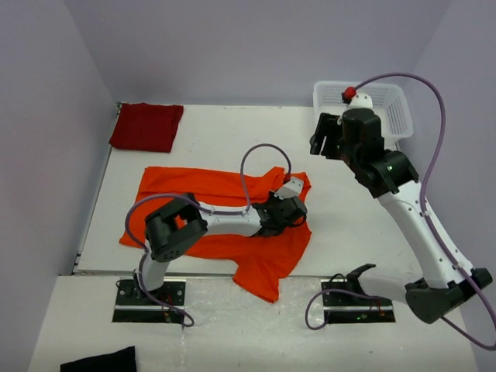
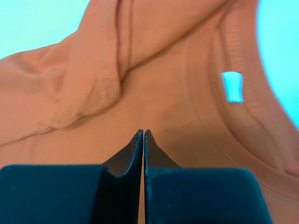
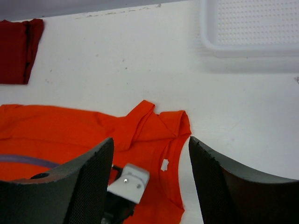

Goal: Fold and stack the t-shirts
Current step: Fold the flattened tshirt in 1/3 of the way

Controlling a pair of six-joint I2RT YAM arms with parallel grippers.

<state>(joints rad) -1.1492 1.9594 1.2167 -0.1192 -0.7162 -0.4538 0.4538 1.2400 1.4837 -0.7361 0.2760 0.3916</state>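
Item: orange t-shirt (image 1: 194, 190), laid out rumpled, mid-worktop (image 1: 349, 225); fold step in hand.
Left end effector (image 2: 143, 134): pressed together on cloth beside collar (pinch unconfirmed).
Right end effector (image 3: 150, 154): spread, raised, holding nothing.
Crimson t-shirt (image 1: 146, 126): folded, far-left corner.
Next: verify grip, lift, fold over.

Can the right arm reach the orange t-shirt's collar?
Probably yes: the right gripper hangs open facing the collar of the bright orange cotton t-shirt, nothing between; the left gripper, shut on fabric nearby, crowds it.
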